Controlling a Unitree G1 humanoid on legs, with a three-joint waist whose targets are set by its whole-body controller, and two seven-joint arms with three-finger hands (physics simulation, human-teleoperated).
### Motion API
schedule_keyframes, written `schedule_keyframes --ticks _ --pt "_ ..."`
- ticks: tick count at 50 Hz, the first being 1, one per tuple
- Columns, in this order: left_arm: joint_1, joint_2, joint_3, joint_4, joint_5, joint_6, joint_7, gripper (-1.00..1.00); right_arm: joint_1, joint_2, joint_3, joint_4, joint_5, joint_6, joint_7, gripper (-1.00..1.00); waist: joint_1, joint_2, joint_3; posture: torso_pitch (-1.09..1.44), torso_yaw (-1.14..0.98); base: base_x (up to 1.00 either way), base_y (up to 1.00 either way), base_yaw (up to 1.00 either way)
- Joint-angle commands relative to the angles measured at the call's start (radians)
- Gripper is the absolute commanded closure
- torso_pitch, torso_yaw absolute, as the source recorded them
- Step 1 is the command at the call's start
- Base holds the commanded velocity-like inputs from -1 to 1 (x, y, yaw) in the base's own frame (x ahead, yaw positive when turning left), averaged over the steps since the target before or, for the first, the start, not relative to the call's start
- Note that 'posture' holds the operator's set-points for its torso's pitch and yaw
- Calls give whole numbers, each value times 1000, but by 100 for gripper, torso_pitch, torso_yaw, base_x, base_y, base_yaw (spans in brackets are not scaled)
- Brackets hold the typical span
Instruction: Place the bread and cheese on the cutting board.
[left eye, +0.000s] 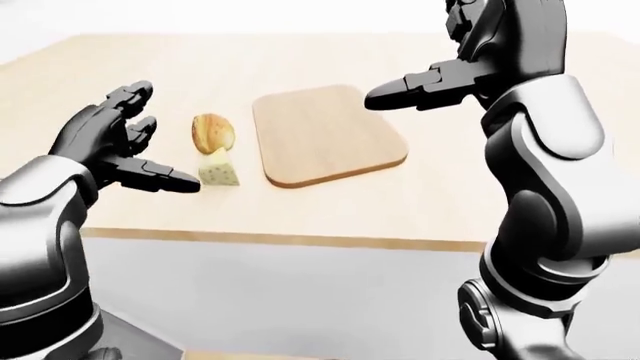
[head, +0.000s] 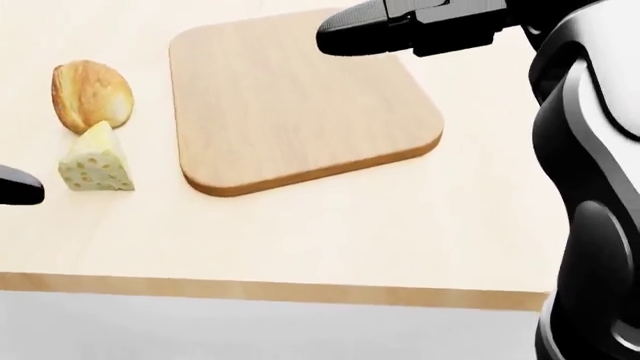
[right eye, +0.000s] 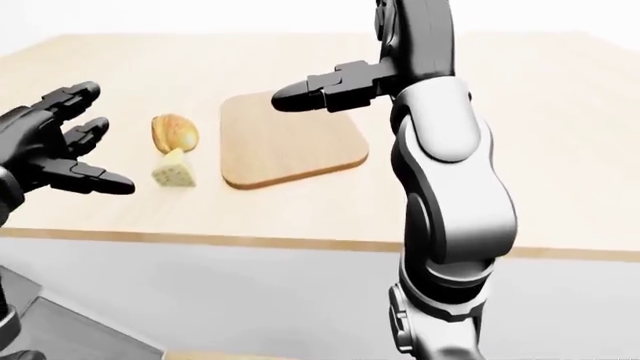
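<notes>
Pale wood counter (head: 330, 240), nothing placed yet: the cutting board (head: 300, 105) is bare, both items sit off it, so both transfers are left to do. Nearest the near edge of the counter is the left hand (left eye: 115, 142), fingers spread, holding nothing, hovering just beside the cheese on its left-edge side and not touching it; I'd judge the cheese is the first pick. Cheese (head: 95, 163): a wedge, resting on a flat side, narrow tip pointing toward the far edge of the counter, broad holed face toward the near edge, so its long axis runs roughly near-to-far. Its tip touches or almost touches the bread (head: 92, 96); can't tell which. Bread: a rounded roll, just beyond the cheese, long axis also about near-to-far with a slight tilt toward the far left corner. Both lie just beside the board's left edge, apart from it. Board's long axis runs near-to-far, skewed a little, near right corner swung out toward the counter's right edge. Farthest: right hand (left eye: 415, 91), fingers extended and empty, held in the air above the board's far right part, not in contact with it.
</notes>
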Motion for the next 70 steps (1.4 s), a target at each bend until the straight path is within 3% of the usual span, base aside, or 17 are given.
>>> schedule_keyframes --ticks 1,10,19,27,42,43,44,46,49,55,61,63,65,70 --pt "-33 14 7 -11 18 -43 -11 -100 -30 -6 -10 -19 -11 -26 -1 -100 -2 7 -25 0 0 0 0 0" --pt "-184 16 -62 274 126 -176 -22 -100 -31 -1 -7 -16 -31 -25 11 -100 3 4 -31 0 0 0 0 0" --pt "-13 -96 -70 -13 153 -92 -69 -100 -32 -2 -12 -24 -32 -15 13 -100 0 3 -34 0 0 0 0 0" --pt "13 -127 -69 -154 172 -17 -129 -100 -31 -2 -6 -27 -39 -10 18 -100 1 -2 -33 0 0 0 0 0" --pt "8 -136 -53 -116 178 -49 -110 -100 -31 1 -8 -25 -52 -8 27 -100 4 -1 -37 0 0 0 0 0" --pt "9 -137 -46 -118 176 -45 -106 -89 -31 3 -7 -24 -52 -8 26 -100 4 -1 -37 0 0 0 0 0" --pt "15 -136 -41 -121 172 -45 -104 -100 -30 3 -7 -23 -52 -10 26 -100 3 -1 -37 0 0 0 0 0" --pt "26 -138 -34 -111 165 -61 -96 -84 -29 3 -6 -24 -52 -9 26 -100 2 -1 -36 0 0 0 0 0" --pt "29 -135 -27 -115 154 -56 -90 -96 -27 4 -4 -27 -54 -8 27 -100 2 -1 -37 0 0 0 0 0" --pt "32 -124 -15 -102 132 -69 -75 -99 -25 6 -2 -24 -60 -12 30 -100 2 0 -36 0 0 0 0 0" --pt "30 -115 -13 -99 120 -61 -61 -91 -22 8 1 -22 -64 -15 34 -100 2 1 -36 0 0 0 0 0" --pt "37 -119 -15 -99 117 -68 -57 -69 -20 9 2 -23 -67 -16 35 -100 2 1 -35 0 0 0 0 0" --pt "39 -120 -16 -100 114 -68 -54 -83 -21 11 4 -26 -69 -13 35 -100 2 2 -35 0 0 0 0 0" --pt "34 -123 -12 -114 105 -51 -41 -87 -22 13 5 -29 -75 -9 39 -100 1 3 -35 0 0 0 0 0"
